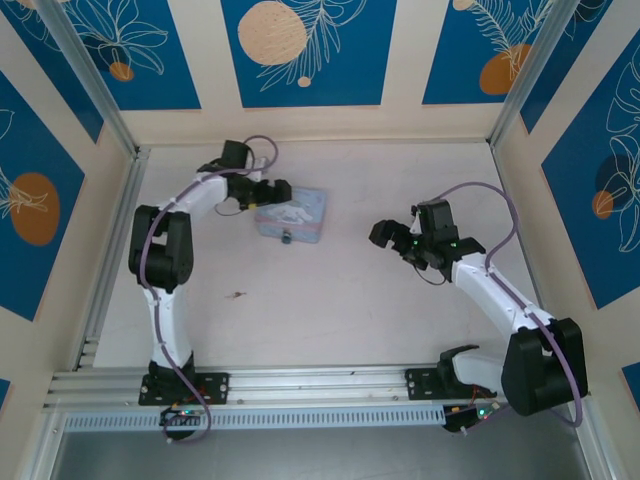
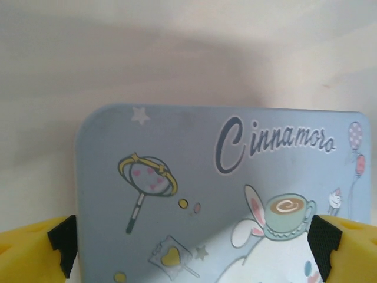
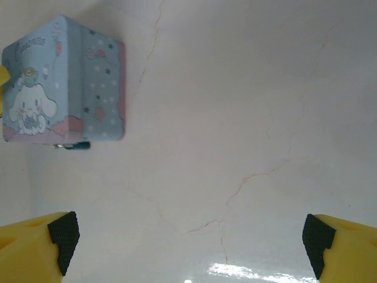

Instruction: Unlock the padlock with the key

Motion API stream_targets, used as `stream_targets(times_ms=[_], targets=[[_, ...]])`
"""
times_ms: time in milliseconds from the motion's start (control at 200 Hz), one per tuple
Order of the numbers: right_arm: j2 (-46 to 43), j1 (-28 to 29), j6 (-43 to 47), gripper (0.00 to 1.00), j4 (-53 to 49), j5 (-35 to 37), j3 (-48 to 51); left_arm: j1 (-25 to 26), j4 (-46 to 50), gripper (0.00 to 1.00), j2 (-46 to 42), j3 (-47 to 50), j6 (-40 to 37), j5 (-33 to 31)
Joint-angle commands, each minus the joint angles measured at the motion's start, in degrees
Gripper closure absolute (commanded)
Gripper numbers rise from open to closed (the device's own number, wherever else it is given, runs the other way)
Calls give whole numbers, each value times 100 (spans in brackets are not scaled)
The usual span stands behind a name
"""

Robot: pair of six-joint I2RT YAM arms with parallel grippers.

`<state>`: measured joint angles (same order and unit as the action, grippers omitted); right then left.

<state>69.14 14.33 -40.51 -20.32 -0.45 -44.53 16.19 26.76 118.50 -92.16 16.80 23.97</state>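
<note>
Lighting even and bright. Glare patch on table (image 3: pixel 235 272) in right wrist view. Box (image 2: pixel 194 177) slightly soft in left wrist view.

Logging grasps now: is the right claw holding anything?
No, the right claw is open above the table, with nothing between its fingers.

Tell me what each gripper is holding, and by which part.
Nothing is held. The left gripper stands open above the tin box; the right gripper stands open over the table.
</note>
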Motion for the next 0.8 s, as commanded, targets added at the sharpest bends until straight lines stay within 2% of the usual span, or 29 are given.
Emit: stream_targets(times_ms=[0, 190, 380, 570, 795], targets=[[106, -57, -26, 0, 129, -78, -266, 627, -482, 0, -589, 418, 347, 15], [202, -370, -154, 1, 218, -316, -236, 1423, -1640, 0, -1450, 1868, 1280, -495], [387, -559, -146, 0, 316, -541, -239, 1746, -2293, 0, -2031, 2934, 1927, -1008], [808, -557, -291, 0, 574, -800, -334, 1743, -2290, 0, -2203, 3143, 2012, -1418], [1509, -361, -439, 2, 625, -1008, -962, 1746, -2252, 0, -2382, 3134, 2129, -1685]])
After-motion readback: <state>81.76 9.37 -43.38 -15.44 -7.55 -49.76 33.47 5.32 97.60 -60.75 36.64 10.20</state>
